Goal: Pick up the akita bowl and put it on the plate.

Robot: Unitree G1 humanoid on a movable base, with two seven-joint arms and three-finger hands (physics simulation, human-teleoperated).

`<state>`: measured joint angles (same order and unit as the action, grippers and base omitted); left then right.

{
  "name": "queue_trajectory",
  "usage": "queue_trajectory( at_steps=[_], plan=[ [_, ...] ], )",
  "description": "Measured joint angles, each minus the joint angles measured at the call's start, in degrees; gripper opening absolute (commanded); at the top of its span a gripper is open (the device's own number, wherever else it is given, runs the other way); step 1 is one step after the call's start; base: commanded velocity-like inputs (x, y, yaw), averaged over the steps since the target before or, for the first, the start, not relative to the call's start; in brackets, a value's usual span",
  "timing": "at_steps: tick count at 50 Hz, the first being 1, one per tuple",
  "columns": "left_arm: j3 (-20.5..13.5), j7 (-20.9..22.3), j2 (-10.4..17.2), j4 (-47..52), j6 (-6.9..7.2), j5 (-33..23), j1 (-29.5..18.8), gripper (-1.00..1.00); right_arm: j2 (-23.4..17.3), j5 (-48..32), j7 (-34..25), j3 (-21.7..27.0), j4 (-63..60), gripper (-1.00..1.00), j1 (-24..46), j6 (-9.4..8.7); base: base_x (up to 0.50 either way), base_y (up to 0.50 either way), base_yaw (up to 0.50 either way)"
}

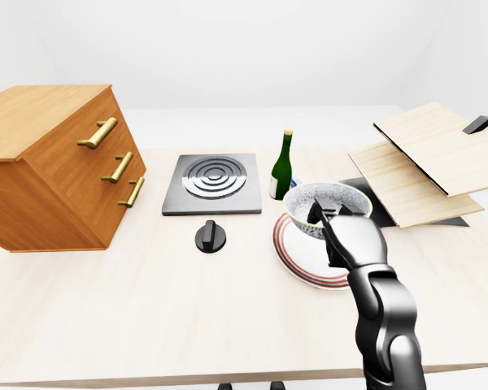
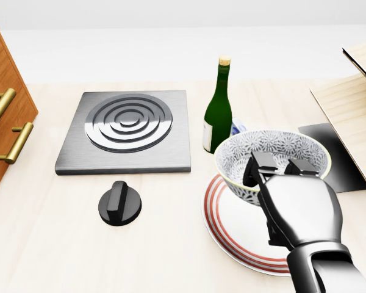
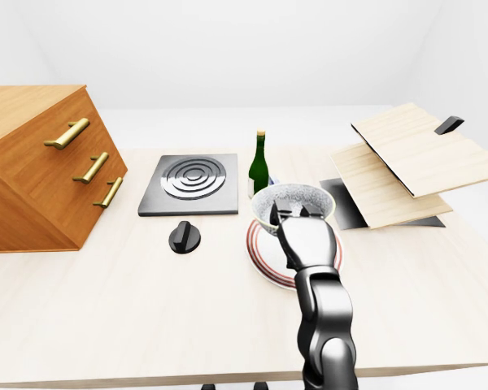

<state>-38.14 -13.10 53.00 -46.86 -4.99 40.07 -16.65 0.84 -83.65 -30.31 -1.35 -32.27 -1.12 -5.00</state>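
Pale wood worktop (image 1: 146,317), white room behind. Akita bowl (image 2: 274,149) hangs over the red-ringed plate (image 2: 229,235) near the worktop's middle. The right hand (image 2: 299,204) grips its rim, fingers (image 2: 262,163) closed on it w/ two tips inside (bowl-plate contact: can't tell). Green bottle (image 2: 218,113) stands just beside the bowl. Burner plate (image 2: 125,131) & black knob (image 2: 119,202) lie left of them. Drawer unit (image 1: 57,166) at left edge, boards (image 1: 423,162) at right edge.

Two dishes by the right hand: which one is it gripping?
The patterned akita bowl: the right hand has its fingers hooked over the bowl's rim. The red-striped plate lies flat beneath it, with no finger on it.
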Motion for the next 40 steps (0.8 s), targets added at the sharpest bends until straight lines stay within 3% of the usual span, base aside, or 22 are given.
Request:
queue_trajectory(
  at_steps=[22,40],
  plan=[
    [0.00,0.05,0.00,0.00,-0.01,0.08,-0.01,1.00,-2.31,7.74,8.75,2.25,7.55,-1.00,-1.32,0.00,0.00,0.00,0.00],
    [0.01,0.08,-0.01,-0.02,-0.01,0.15,-0.03,1.00,-3.64,11.17,12.70,3.34,12.04,-1.00,-1.65,0.00,0.00,0.00,0.00]
  ],
)
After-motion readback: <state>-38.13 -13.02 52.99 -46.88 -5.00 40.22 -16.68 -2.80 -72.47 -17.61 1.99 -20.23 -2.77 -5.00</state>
